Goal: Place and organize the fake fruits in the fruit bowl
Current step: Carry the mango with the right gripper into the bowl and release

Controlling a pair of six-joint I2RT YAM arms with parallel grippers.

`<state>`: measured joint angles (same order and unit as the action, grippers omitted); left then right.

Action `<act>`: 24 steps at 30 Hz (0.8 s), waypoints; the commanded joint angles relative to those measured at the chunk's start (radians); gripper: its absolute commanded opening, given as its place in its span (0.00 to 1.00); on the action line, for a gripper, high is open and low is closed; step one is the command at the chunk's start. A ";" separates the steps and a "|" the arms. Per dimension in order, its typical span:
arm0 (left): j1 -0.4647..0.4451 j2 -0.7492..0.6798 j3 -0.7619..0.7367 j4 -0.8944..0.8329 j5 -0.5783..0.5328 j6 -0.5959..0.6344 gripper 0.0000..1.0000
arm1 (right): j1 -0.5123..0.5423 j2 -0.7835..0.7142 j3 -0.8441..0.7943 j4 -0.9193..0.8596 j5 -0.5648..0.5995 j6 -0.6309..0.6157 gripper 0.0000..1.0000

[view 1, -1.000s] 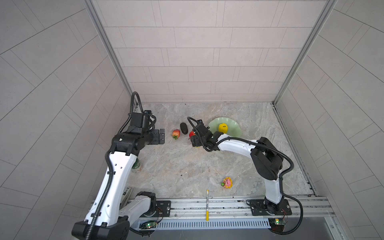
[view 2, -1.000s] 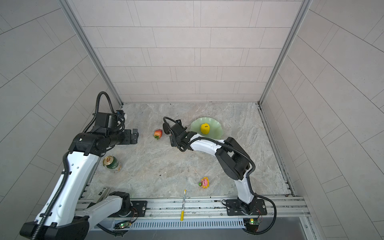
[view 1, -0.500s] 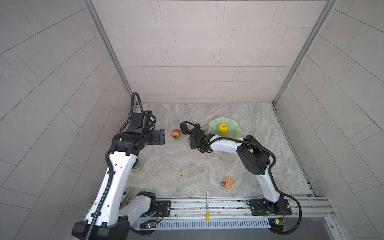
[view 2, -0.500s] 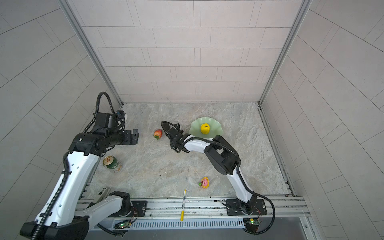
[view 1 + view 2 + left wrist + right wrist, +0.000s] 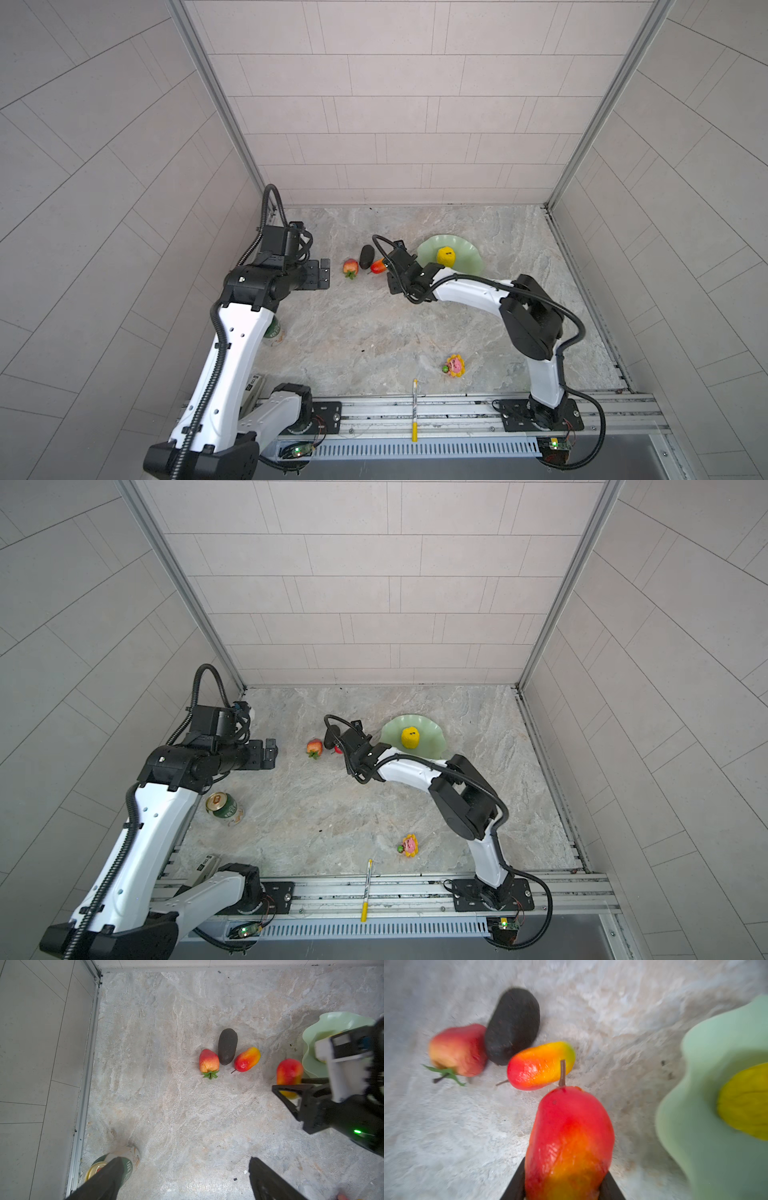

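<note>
1. R gripper [image 5: 563, 1187] pinching red-yellow mango [image 5: 569, 1136] at one end, a finger on each side; mango just outside fruit bowl [image 5: 428, 250] rim.
2. L gripper [image 5: 184, 1160] spread, nothing btwn fingers, well apart from fruits.
3. In bowl: bumpy yellow fruit [image 5: 445, 256].
4. On marble table [image 5: 166, 1115]: 2nd mango [image 5: 247, 1059], dark oval fruit [image 5: 227, 1046], strawberry [image 5: 208, 1060], bunched close.

The left arm [image 5: 239, 332] hung bent over the left edge of the surface [image 5: 374, 340], the left gripper [image 5: 320, 274] spread wide. The right arm [image 5: 478, 291] reached low toward the far edge, the right gripper [image 5: 291, 1084] apparently clamped on a mango-shaped fruit [image 5: 569, 1136].
</note>
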<state>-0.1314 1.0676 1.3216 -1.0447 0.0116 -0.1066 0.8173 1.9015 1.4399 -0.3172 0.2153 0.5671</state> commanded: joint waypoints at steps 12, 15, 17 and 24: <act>-0.002 -0.012 -0.016 0.009 0.030 -0.004 1.00 | -0.380 -0.312 -0.212 -0.070 0.010 -0.266 0.35; -0.002 -0.014 -0.016 0.008 0.032 -0.004 1.00 | -0.434 -0.264 -0.219 -0.055 -0.017 -0.287 0.36; -0.002 -0.015 -0.015 0.005 0.032 -0.002 1.00 | -0.450 -0.229 -0.219 -0.041 -0.031 -0.296 0.36; -0.002 -0.020 -0.005 -0.003 0.038 0.001 1.00 | -0.464 -0.133 -0.200 -0.017 -0.028 -0.305 0.39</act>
<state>-0.1314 1.0649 1.3125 -1.0420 0.0422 -0.1066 0.3588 1.7561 1.2221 -0.3481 0.1879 0.2790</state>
